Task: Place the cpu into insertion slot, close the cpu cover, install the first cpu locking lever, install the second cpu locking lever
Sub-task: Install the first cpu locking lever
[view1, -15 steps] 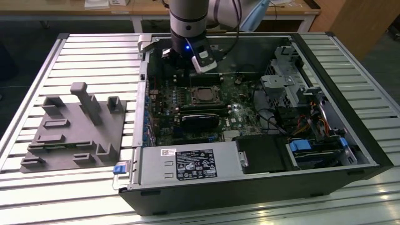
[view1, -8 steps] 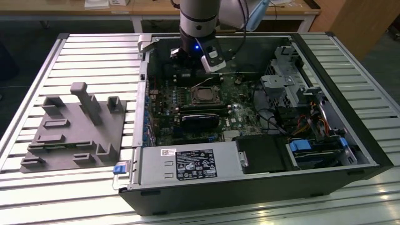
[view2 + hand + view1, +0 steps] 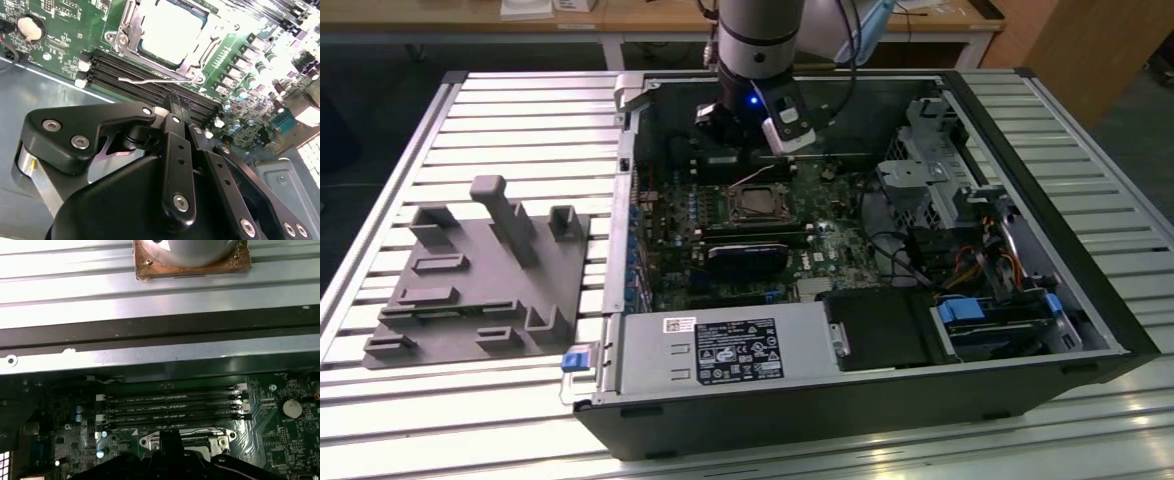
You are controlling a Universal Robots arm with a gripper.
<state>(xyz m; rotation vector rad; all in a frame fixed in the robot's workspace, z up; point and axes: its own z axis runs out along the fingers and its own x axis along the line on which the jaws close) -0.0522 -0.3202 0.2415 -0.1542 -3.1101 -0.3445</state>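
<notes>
The arm (image 3: 758, 35) comes straight down from the exterior view's top edge, its grey last link near upright. Below it sits the black wrist (image 3: 744, 100), with a small blue light (image 3: 755, 100) lit on its face. The gripper (image 3: 172, 102) points downward under the wrist. In the second wrist view its black linkage (image 3: 175, 150) fills the foreground, with screws along each link.

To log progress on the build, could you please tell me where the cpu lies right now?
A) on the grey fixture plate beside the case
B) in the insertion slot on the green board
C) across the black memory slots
B: in the second wrist view the cpu sits flat inside the silvery-rimmed insertion slot on the green board, beside the memory slots rather than on them.
</notes>
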